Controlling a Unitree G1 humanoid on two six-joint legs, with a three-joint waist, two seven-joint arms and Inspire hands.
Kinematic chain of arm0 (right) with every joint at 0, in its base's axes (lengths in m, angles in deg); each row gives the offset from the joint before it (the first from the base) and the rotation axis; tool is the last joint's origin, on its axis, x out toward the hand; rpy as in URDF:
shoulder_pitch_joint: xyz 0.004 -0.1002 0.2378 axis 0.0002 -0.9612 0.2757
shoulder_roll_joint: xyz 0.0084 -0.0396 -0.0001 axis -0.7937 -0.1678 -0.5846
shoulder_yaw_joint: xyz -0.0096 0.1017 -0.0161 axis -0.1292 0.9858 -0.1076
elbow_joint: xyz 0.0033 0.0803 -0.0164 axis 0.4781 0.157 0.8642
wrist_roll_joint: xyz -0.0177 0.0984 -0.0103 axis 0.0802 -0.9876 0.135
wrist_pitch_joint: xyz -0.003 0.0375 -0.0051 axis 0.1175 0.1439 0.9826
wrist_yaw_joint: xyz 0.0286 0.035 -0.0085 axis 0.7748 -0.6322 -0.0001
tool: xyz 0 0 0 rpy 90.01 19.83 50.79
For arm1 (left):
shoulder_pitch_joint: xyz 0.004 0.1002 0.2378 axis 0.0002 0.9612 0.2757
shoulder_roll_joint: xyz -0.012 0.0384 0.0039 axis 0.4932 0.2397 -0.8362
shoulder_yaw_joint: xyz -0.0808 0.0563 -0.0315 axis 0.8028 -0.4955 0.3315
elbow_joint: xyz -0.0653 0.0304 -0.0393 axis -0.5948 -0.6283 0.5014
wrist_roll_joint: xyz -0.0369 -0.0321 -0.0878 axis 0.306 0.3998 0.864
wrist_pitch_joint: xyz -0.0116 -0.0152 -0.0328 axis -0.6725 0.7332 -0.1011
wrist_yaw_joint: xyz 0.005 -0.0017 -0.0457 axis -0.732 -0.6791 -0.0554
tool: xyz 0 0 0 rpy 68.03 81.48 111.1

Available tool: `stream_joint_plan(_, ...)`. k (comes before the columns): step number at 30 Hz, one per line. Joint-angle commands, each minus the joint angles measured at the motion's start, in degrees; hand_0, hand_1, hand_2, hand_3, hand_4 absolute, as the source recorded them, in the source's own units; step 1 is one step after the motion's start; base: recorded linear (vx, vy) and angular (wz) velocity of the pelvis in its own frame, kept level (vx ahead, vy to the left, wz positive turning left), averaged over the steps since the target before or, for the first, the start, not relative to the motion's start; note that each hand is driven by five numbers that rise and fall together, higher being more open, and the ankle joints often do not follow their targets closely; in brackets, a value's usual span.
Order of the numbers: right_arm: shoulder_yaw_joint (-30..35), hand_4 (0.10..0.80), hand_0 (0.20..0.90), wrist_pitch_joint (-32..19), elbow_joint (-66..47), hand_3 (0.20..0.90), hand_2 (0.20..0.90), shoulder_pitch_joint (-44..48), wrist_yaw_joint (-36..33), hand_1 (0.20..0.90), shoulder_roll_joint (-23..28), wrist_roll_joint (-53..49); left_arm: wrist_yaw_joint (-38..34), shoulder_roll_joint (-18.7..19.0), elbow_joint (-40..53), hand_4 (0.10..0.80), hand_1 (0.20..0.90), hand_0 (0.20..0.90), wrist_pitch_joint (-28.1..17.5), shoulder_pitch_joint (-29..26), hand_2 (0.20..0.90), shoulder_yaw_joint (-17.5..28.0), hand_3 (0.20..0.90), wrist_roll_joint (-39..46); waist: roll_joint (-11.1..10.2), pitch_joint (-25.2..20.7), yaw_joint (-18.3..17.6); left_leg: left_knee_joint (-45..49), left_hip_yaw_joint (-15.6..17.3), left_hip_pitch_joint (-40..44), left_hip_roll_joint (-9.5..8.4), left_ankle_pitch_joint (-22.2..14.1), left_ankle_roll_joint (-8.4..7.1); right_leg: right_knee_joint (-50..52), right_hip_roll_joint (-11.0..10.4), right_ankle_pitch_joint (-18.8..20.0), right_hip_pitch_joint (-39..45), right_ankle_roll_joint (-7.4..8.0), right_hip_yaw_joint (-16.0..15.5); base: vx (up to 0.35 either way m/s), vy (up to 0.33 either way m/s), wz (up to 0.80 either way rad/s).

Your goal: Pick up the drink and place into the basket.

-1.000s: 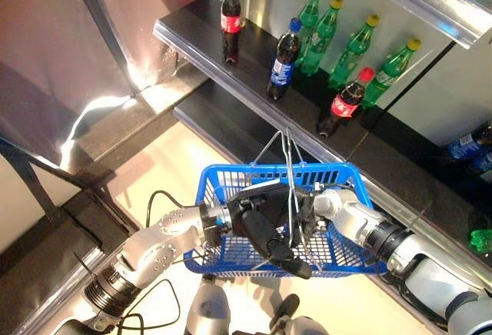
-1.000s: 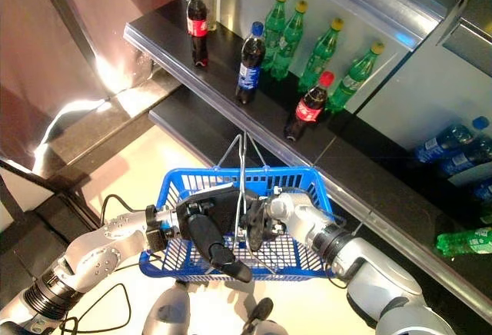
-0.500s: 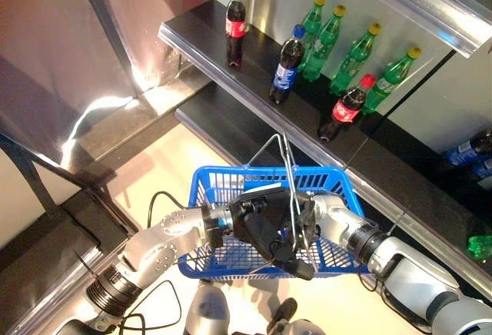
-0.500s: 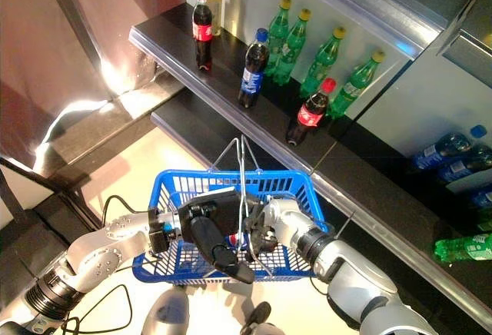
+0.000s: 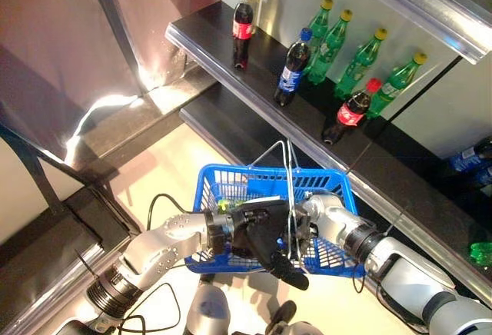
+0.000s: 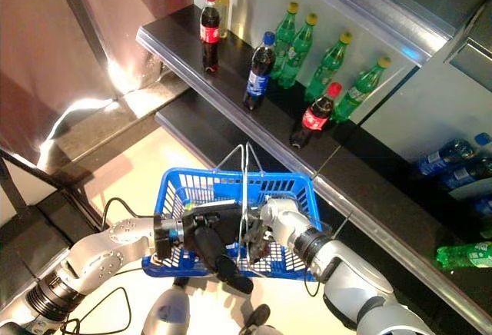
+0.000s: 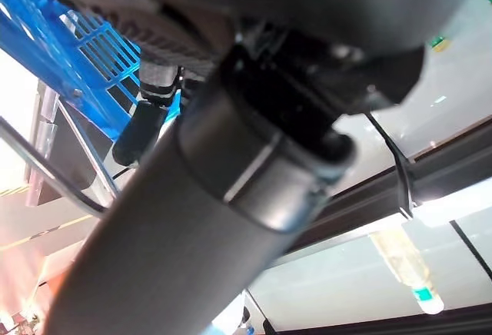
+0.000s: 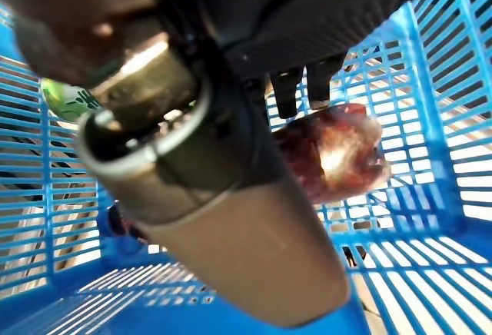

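Note:
A blue wire-handled basket (image 5: 231, 172) hangs in front of me below the shelf. My left hand (image 5: 257, 231) sits over its middle, fingers curled at the upright wire handle (image 5: 288, 174). My right hand (image 6: 270, 216) reaches down inside the basket from the right. In the right wrist view a dark cola bottle (image 8: 330, 158) lies on the basket's mesh floor just past my straight fingers (image 8: 286, 95), which touch its upper side without wrapping it. A green bottle (image 8: 69, 101) with a yellow cap also lies in the basket's left part.
A black shelf (image 5: 207, 35) runs along the back with standing bottles: a red-capped cola (image 5: 243, 24), a blue-capped cola (image 5: 291, 66), another red-capped cola (image 5: 350, 112) and several green bottles (image 5: 361, 58). More bottles (image 6: 461, 154) lie on the same level at right.
My right hand has gone deeper into the basket and the cola bottle now rests on its floor. The whole picture has shifted, so the camera moved.

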Motion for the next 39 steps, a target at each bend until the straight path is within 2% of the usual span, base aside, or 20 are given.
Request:
stream_joint_plan(1,-2.1,0.800,0.900,-0.7,6.1,0.900,0.900,0.8,0.3,0.900,-3.0,1.9,9.6,-16.3,15.0,0.100,0.300,0.300,-13.0,-2.8,0.300,0.1,0.200,11.4,-0.8,-18.4,0.3,-0.2,3.2,0.6,-0.54,-3.8,0.84,0.0,0.0,-3.2,2.8,1.20,-0.3,0.000,0.000,0.00)
stream_joint_plan(13,-1.6,0.800,0.900,0.0,4.4,0.900,0.900,0.9,-0.3,0.900,-2.8,0.6,6.7,-16.9,14.7,0.100,0.300,0.300,-13.5,-2.2,0.300,1.0,0.200,10.9,-0.8,-18.2,0.0,-0.2,3.4,0.7,-0.44,-3.7,0.84,0.1,0.2,-3.2,2.7,1.01,-0.1,0.000,0.000,0.00)
stream_joint_plan(17,0.5,0.800,0.900,-1.1,-1.4,0.900,0.900,-0.2,-6.6,0.900,-0.2,-3.8,2.7,-16.0,13.5,0.100,0.300,0.300,-14.6,-0.4,0.300,3.6,0.200,11.4,-0.7,-18.0,-0.4,-0.2,3.6,0.8,-0.37,-3.7,0.82,0.1,0.2,-3.0,2.6,1.01,0.3,0.000,0.000,0.00)
stream_joint_plan(20,3.5,0.800,0.900,-0.7,-8.8,0.900,0.900,-2.4,-11.8,0.900,3.0,-8.3,0.3,-14.6,11.7,0.100,0.300,0.300,-17.2,1.8,0.300,6.8,0.200,11.1,-0.5,-17.7,-1.1,-0.2,4.0,0.9,-0.35,-3.8,0.81,0.0,0.1,-2.9,2.5,1.02,0.7,-0.004,0.008,-0.01)
stream_joint_plan(21,6.8,0.800,0.900,-1.7,-14.2,0.900,0.900,-5.8,-14.1,0.900,5.8,-9.9,-0.8,-13.4,10.6,0.100,0.300,0.300,-18.9,3.8,0.300,10.0,0.200,11.4,-0.3,-17.6,-1.7,-0.2,4.2,1.0,-0.29,-3.9,0.96,0.1,0.0,-2.9,2.4,1.13,1.1,0.000,0.000,0.00)
stream_joint_plan(23,11.7,0.800,0.900,-4.3,-19.8,0.900,0.900,-11.0,-17.2,0.900,8.2,-12.8,-3.0,-12.2,9.1,0.100,0.300,0.300,-20.5,6.3,0.300,14.3,0.200,11.8,0.0,-17.4,-2.5,-0.2,4.6,1.1,-0.20,-4.0,1.19,0.2,-0.1,-2.9,2.3,1.25,1.6,-0.016,0.015,-0.06)
stream_joint_plan(26,17.4,0.800,0.900,-8.4,-23.6,0.900,0.900,-17.4,-20.3,0.900,9.1,-14.6,-4.7,-12.1,6.8,0.100,0.300,0.300,-22.4,9.0,0.300,19.0,0.200,11.6,0.4,-17.4,-3.3,-0.2,5.1,1.4,-0.04,-4.2,1.33,0.2,-0.2,-3.0,2.3,1.40,2.1,-0.009,0.006,-0.15)
stream_joint_plan(29,25.5,0.800,0.900,-14.8,-28.1,0.900,0.900,-25.2,-24.6,0.900,8.8,-18.1,-7.3,-13.2,4.1,0.100,0.300,0.300,-25.0,12.9,0.300,24.9,0.200,10.8,1.0,-17.6,-4.6,-0.2,5.8,1.7,0.15,-4.4,1.49,0.0,-0.3,-3.1,2.2,1.57,3.0,-0.004,0.008,-0.07)
stream_joint_plan(35,33.7,0.800,0.900,-21.5,-33.0,0.900,0.900,-33.8,-31.8,0.900,5.4,-21.7,-11.1,-15.2,0.8,0.100,0.300,0.300,-29.8,16.5,0.300,30.8,0.200,8.0,2.5,-17.9,-7.0,-0.2,7.0,2.0,0.65,-4.8,1.53,0.1,-0.7,-3.1,1.4,1.71,4.6,-0.009,0.012,-0.13)
stream_joint_plan(39,36.9,0.800,0.900,-25.1,-32.3,0.900,0.900,-37.8,-35.9,0.900,4.1,-22.8,-13.7,-15.4,-3.0,0.100,0.300,0.300,-32.8,17.7,0.300,33.8,0.200,6.0,3.4,-18.0,-8.7,-0.2,7.9,2.1,0.98,-4.9,1.32,0.2,-0.9,-3.1,0.8,1.80,5.5,-0.014,0.009,-0.13)
